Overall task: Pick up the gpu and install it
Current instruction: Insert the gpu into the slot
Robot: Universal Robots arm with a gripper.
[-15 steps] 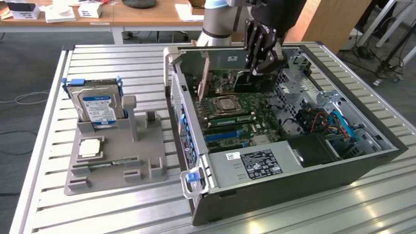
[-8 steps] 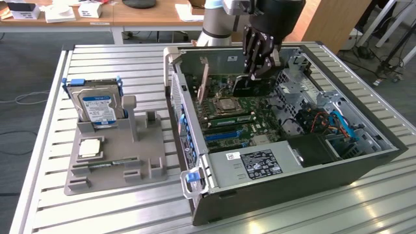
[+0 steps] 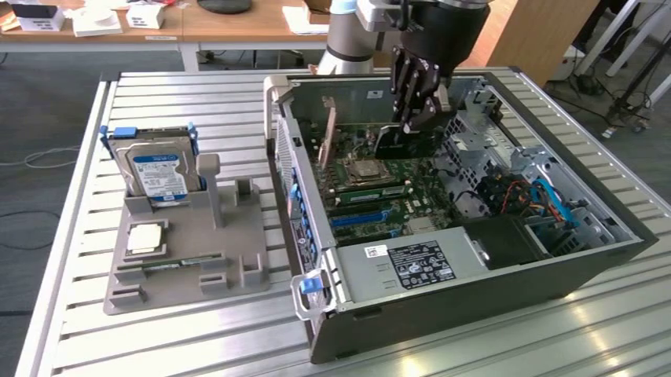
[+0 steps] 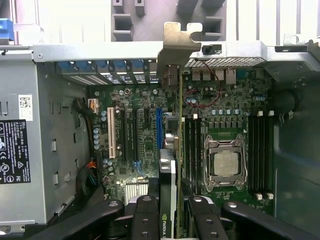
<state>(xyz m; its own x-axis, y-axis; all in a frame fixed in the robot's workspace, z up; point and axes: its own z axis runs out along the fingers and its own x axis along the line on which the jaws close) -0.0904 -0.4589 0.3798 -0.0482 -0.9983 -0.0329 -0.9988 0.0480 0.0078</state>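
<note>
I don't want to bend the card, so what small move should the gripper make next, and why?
Probably ease it straight down. The gripper is shut on the gpu, upright over the motherboard, and its bracket sits above the case's rear rail, so it looks unseated.

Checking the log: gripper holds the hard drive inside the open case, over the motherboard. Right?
No: the gripper holds the gpu, not the hard drive, inside the open case, over the motherboard. The wrist view shows it; the hard drive stands in the grey holder outside.
</note>
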